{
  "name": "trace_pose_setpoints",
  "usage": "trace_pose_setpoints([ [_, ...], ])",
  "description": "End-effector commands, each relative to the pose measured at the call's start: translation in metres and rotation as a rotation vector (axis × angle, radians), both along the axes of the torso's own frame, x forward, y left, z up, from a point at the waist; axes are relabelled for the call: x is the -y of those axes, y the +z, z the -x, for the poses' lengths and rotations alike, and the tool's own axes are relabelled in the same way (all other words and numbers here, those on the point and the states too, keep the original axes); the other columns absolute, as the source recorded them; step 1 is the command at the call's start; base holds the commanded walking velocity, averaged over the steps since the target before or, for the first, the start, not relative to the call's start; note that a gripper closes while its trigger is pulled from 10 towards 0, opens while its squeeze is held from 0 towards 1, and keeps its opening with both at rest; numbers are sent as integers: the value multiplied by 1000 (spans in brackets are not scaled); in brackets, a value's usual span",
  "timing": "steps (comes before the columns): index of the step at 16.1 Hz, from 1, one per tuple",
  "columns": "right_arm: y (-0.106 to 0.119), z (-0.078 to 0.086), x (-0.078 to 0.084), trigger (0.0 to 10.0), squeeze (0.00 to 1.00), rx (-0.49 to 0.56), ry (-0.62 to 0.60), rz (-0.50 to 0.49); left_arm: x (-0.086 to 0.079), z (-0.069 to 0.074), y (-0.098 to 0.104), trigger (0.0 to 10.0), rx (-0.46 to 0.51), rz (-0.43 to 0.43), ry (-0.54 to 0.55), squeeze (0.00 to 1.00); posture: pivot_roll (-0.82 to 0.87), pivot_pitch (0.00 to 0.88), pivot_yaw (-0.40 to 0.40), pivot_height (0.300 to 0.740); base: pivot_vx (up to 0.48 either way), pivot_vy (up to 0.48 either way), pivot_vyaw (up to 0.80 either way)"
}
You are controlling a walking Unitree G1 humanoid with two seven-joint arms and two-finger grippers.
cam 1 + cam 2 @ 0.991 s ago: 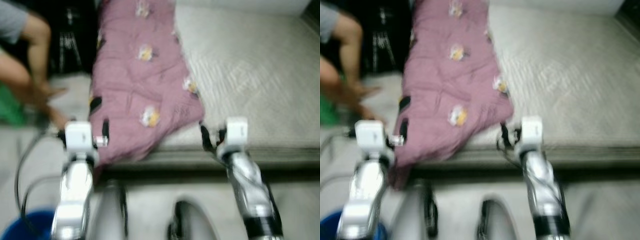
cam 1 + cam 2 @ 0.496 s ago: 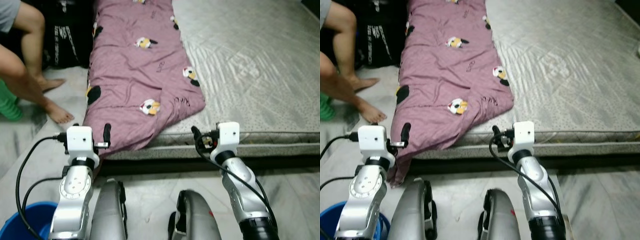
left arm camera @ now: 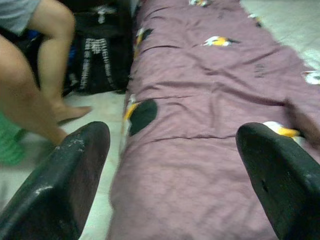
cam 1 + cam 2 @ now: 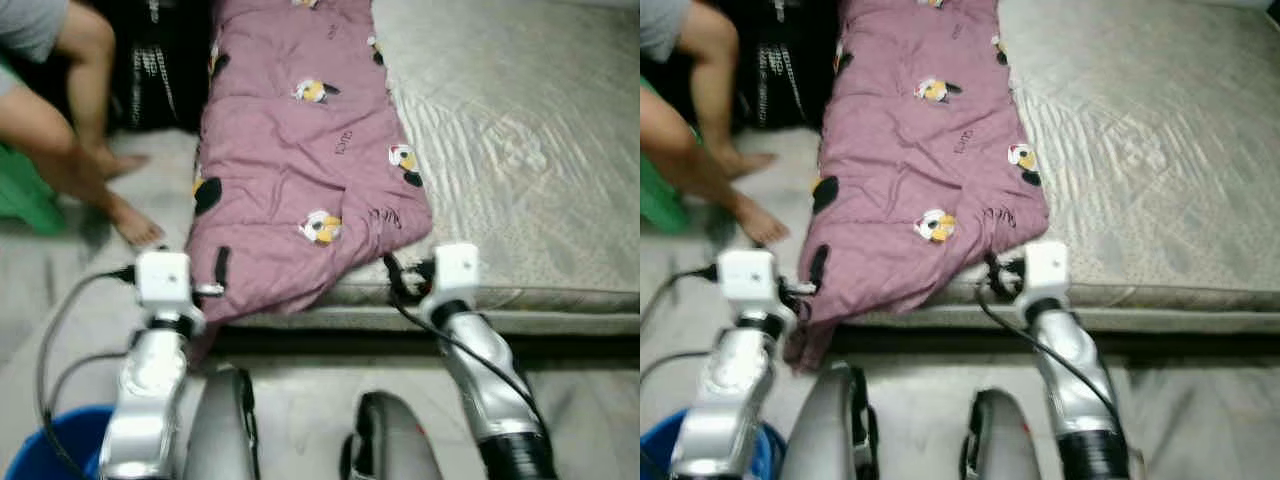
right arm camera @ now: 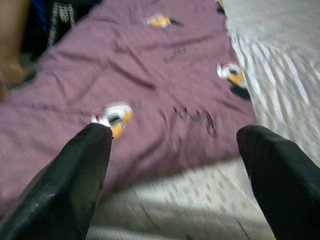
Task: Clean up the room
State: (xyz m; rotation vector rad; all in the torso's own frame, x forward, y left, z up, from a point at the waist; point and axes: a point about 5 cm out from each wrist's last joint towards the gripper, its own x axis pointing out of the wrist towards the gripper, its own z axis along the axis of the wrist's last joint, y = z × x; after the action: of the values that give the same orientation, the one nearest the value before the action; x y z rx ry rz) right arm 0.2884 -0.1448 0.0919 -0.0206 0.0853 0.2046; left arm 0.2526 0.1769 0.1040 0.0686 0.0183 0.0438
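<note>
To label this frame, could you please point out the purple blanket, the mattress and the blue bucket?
purple blanket [image 4: 300, 150], left eye view, middle of fabric.
mattress [image 4: 520, 150], left eye view, bare grey top.
blue bucket [image 4: 50, 455], left eye view, rim.

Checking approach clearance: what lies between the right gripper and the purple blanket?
In the right wrist view, only a bare strip of grey mattress lies between the open right gripper and the purple blanket.

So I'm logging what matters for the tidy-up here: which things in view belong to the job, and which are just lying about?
Belongs to the job:
- pink blanket, rumpled, hanging off the mattress edge
- left pincer, open, at its hanging edge
- right pincer, open, at its near corner

Just lying about:
- mattress
- blue bucket
- black bag
- person's legs
</note>
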Motion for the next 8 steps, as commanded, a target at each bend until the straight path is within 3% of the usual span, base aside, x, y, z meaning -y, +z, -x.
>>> trace_pose_setpoints([
  [1, -6, 3, 9, 10000, 0, -30, -24, 13, 5, -1, 1, 10000, -1, 11, -14, 0, -22, 196, -66, 641, 371, 0, 0],
  [8, -5, -1, 8, 10000, 0, -25, -25, 18, 7, -3, 1, 10000, -4, 20, -24, 0, -22, 197, -67, 641, 367, 0, 0],
])
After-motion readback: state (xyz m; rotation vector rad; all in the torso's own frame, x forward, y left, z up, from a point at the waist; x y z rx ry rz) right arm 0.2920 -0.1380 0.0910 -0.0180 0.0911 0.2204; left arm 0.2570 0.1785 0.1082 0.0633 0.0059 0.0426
